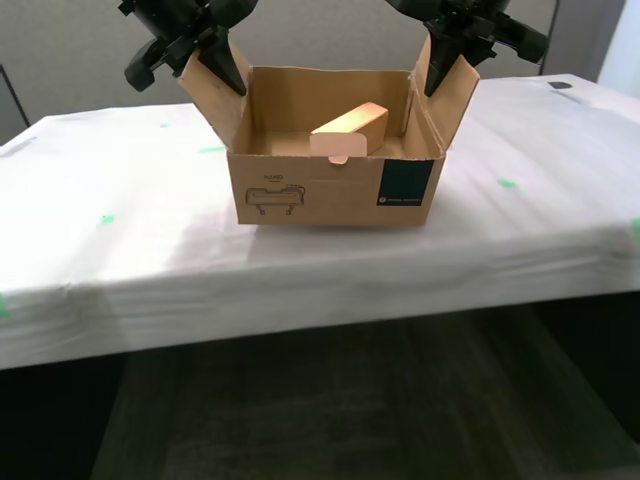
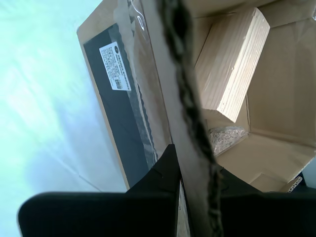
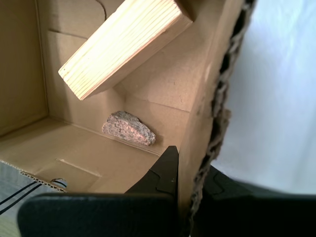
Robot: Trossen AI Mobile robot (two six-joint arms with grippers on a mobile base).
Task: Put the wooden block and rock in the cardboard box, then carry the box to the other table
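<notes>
Whitish, wrinkled counter (image 1: pixel 120 250) with small green tape marks (image 1: pixel 508 184) closest in the exterior view. Midway back on it, cardboard box (image 1: pixel 300 190), top open, dark teal label (image 1: pixel 408 182) and line drawing (image 1: pixel 274 194) facing forward. Cannot tell whether its bottom touches the sheet.

Inside the box: wooden block (image 1: pixel 350 125), tilted, one end raised and propped against a wall, high end toward the exterior view's front left. Near the low end, rock (image 3: pixel 128 128) lying on the box floor, against a wall near a corner.

First pincer (image 3: pixel 192 163) clenched on the side flap (image 1: pixel 215 95) at the exterior view's left, one finger inside and one outside. Second pincer (image 2: pixel 197 163) clenched likewise on the opposite flap (image 1: pixel 450 85), above the dark side panel (image 2: pixel 123 123) with its white sticker (image 2: pixel 116 66).
</notes>
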